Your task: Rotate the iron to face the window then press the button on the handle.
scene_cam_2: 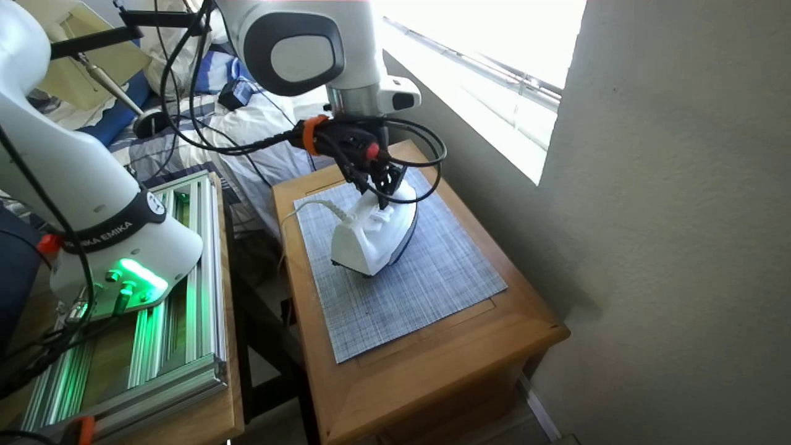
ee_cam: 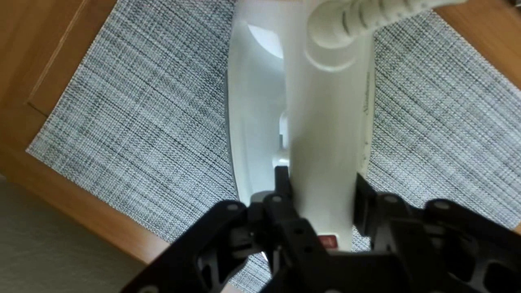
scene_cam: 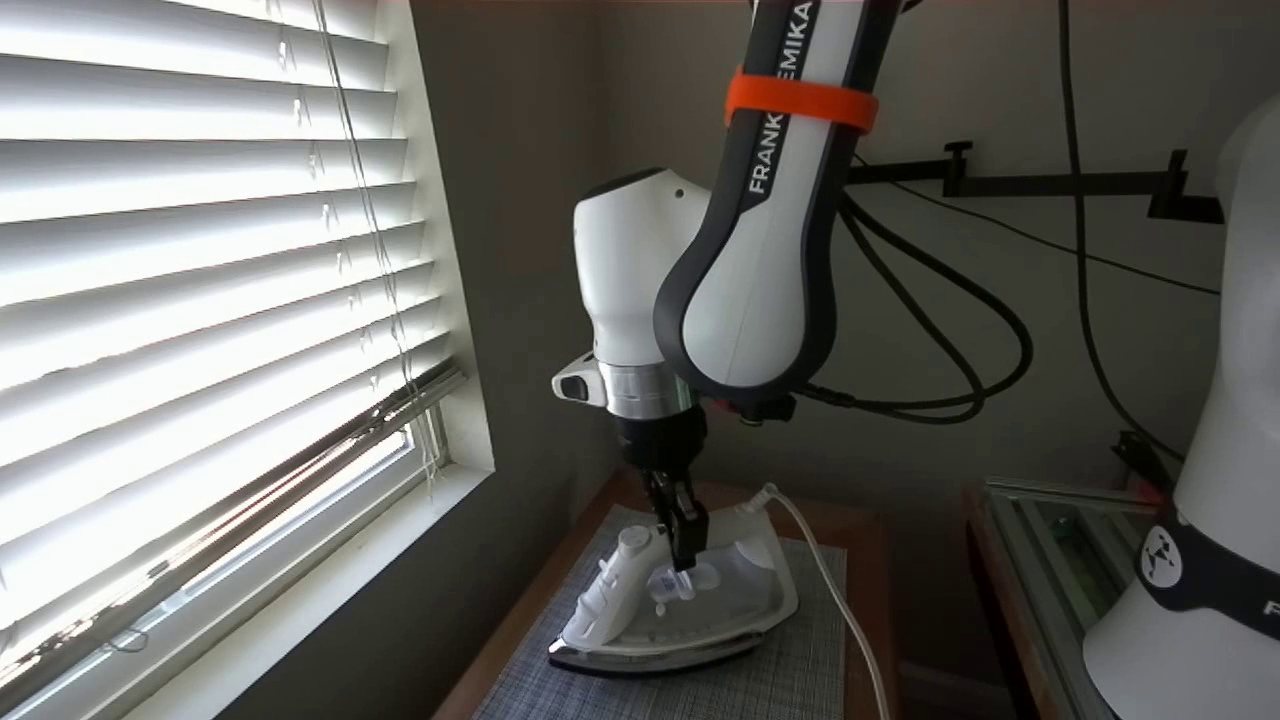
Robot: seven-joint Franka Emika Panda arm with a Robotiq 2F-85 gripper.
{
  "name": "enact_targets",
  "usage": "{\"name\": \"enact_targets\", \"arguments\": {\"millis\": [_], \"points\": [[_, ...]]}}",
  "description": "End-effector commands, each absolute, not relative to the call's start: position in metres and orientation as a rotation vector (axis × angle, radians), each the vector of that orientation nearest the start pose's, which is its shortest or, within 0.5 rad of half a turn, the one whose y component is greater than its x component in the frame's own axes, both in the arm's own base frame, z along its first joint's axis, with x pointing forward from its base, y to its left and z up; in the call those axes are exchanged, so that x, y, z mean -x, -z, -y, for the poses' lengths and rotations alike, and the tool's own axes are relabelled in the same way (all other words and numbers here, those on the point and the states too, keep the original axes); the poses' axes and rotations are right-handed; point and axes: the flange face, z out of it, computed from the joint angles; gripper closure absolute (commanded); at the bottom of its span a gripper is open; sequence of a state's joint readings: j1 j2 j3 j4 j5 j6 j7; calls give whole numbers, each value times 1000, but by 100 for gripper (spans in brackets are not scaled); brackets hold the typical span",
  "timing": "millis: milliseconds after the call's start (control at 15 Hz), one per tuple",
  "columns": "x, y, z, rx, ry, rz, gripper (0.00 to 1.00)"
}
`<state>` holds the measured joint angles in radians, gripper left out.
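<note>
Iron (scene_cam: pixel 700 612): resting soleplate down on a grey woven mat (scene_cam_2: pixel 445 278), on top of a wooden table (scene_cam_2: pixel 432 361). Hemmed along one long side by a grey wall (scene_cam_2: pixel 649 216), with the window (scene_cam: pixel 220 200) and its white sill (scene_cam: pixel 310 600) set higher in that wall. Bordered on the opposite side by a gap, then by the robot's metal mounting frame (scene_cam_2: pixel 204 296). Placed near both long edges of the mat: tip close to the wall-side edge, heel close to the edge on the robot's side. In an exterior view, followed toward the near end by a broad run of weave and then a band of wood, with the widest room there. In the wrist view, flanked by mat to left and right, with a mat corner and the table edge off at the left.

Aimed with the pointed end toward the window side in both exterior views, at a slant to the mat's edges. Lined up lengthwise almost top to bottom in the wrist view, heel uppermost, tip hidden beneath the gripper (ee_cam: pixel 321 181). Trailed from the back by a pale cord (ee_cam: pixel 378 18), curving over the table edge on the robot's side.

Grasped by the handle (ee_cam: pixel 325 130), with jaws clenched on it, one to each flank. Marked on that handle by a small red rectangle (ee_cam: pixel 328 241), visible between the gripper's linkages.
</note>
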<state>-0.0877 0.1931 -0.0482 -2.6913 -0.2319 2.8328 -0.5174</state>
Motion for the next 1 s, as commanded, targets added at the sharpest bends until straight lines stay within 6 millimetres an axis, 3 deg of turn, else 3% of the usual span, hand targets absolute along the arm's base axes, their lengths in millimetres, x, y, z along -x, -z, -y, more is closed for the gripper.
{"name": "enact_targets", "arguments": {"millis": [0, 400, 933], "points": [[-395, -177, 36, 3104, -98, 723, 89], [-388, -173, 29, 3157, -140, 445, 89], [-384, -168, 24, 3160, -170, 218, 89]]}}
